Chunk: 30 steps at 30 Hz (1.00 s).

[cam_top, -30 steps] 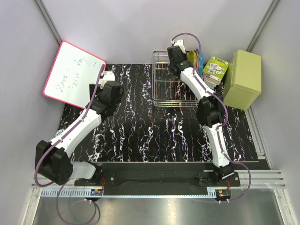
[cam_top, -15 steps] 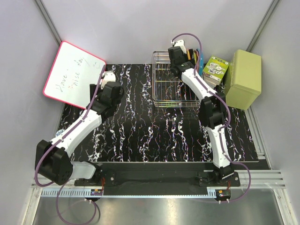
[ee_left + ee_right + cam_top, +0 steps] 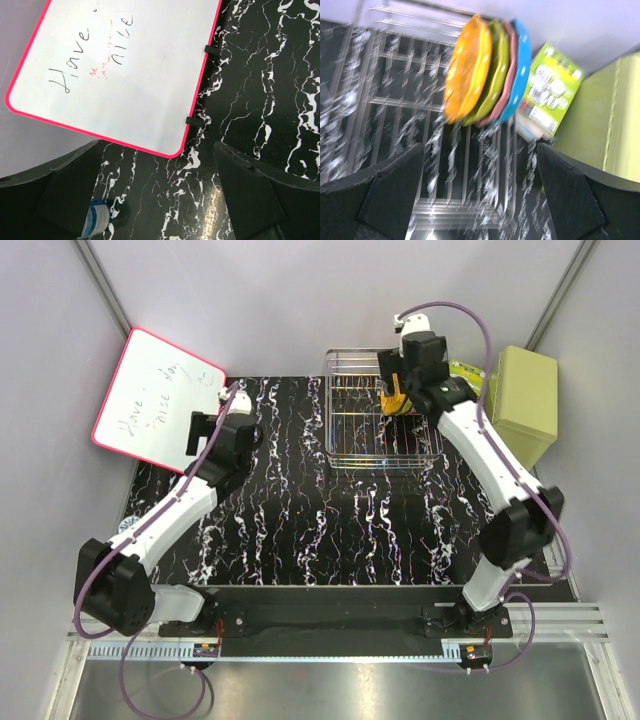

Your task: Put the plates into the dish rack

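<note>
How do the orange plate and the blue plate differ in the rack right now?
The orange plate shows its broad face; the blue plate shows only an edge strip. Orange ends the row toward the bare side of the dish rack; blue ends it beside the green packet. Both stand on edge inside, leaning alike.

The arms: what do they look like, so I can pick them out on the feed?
Left arm and right arm match: white link shells, black joint housings, a purple cable looped along each. The left gripper and right gripper each have two matte black, wedge-shaped fingers.
</note>
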Tool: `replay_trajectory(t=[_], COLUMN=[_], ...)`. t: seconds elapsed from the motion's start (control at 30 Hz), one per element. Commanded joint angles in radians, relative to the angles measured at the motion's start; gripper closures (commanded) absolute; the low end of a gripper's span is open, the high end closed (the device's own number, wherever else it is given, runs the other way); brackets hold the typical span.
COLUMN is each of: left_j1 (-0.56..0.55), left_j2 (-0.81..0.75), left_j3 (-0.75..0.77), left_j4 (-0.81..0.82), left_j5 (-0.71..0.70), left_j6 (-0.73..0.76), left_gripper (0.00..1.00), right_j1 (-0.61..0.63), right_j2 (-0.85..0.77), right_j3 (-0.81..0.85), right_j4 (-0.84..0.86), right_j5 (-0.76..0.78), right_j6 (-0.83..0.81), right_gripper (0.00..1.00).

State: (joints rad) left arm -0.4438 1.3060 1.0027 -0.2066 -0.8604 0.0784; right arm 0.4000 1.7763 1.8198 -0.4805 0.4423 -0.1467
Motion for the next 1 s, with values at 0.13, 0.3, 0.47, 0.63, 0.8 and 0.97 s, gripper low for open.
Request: replay_trajectory(t=[0.13, 0.3, 0.47, 0.63, 0.8, 0.97], left_j1=[0.014, 0.039, 0.057, 0.068, 0.070, 0.071], left_j2=[-0.109, -0.132, -0.084, -0.047, -0.036, -0.040], left_j3=[-0.004, 0.022, 0.076, 0.125, 0.148, 0.166], left_j4=[-0.114, -0.135, -0.143, -0.165, -0.163, -0.165], left_j5=[0.403, 0.544, 0.532, 0.506, 0.517, 0.505], left_j6=[0.083, 0.043, 0.049, 0.001, -0.015, -0.002], left_gripper=[0.01, 0.01, 0.01, 0.01, 0.01, 0.01], right_j1=[-0.007, -0.006, -0.007, -0.007, -0.009, -0.009], right_j2=[-0.277, -0.322, -0.412, -0.502, -0.532, -0.492], right_j3=[-0.184, -0.130, -0.290, -0.434, -0.505, -0.467], right_j4=[-0.316, -0.510, -0.482, -0.379, -0.343, -0.331], right_j5=[-0.096, 0.079, 0.228, 0.254, 0.225, 0.208], right_j6=[0.225, 0.103, 0.044, 0.006, -0.007, 0.006], right_gripper=[0.00, 0.00, 0.00, 0.00, 0.00, 0.00])
